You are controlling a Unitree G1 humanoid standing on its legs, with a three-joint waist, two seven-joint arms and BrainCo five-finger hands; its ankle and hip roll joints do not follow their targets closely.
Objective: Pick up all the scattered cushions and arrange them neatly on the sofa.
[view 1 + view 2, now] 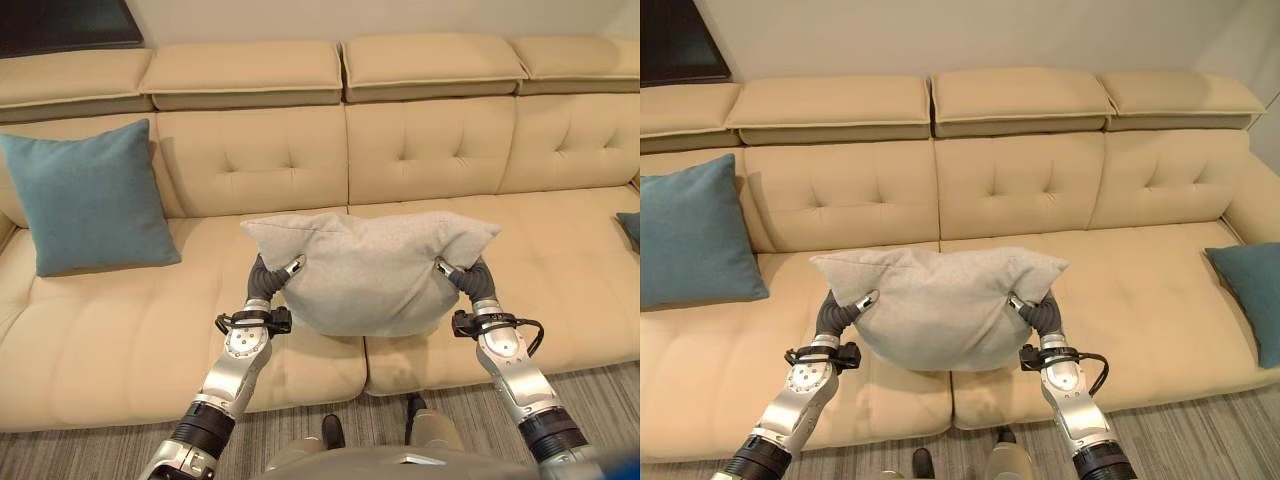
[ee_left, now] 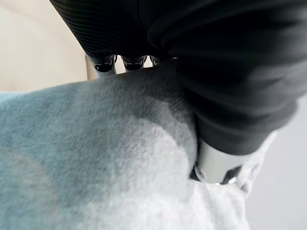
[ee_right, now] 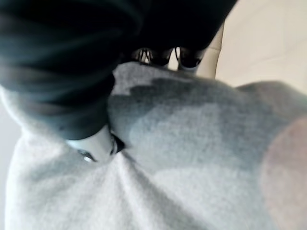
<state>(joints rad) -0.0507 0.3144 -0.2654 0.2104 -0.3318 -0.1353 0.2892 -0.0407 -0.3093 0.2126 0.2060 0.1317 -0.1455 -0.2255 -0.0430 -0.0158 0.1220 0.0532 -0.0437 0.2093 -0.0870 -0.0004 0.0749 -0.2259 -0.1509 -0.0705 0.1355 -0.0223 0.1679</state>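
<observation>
So the grey cushion (image 1: 370, 270) is up in the air over the front edge of the sofa (image 1: 420, 150), right about where the two middle seat pads meet. It's held between both hands: the left robot hand (image 1: 272, 277) pinches the cushion's left end, and the right robot hand (image 1: 462, 274) has the right end. In the wrist views you can see each thumb dug into the fabric with the fingers wrapped over the top, so both are closed on the cloth. The cushion's long side runs left to right, parallel to the sofa back, and the belly sags down in the middle while the two upper corners stick out past the hands.

Other stuff around: a teal cushion (image 1: 85, 200) leans upright against the backrest at the left end of the sofa, well apart from the grey one. Another teal cushion (image 1: 1250, 295) sits at the far right end by the armrest. The seat between them is bare tan upholstery with tufted back panels. Striped grey carpet (image 1: 600, 385) runs along the front of the sofa. No labels or writing readable on anything.
</observation>
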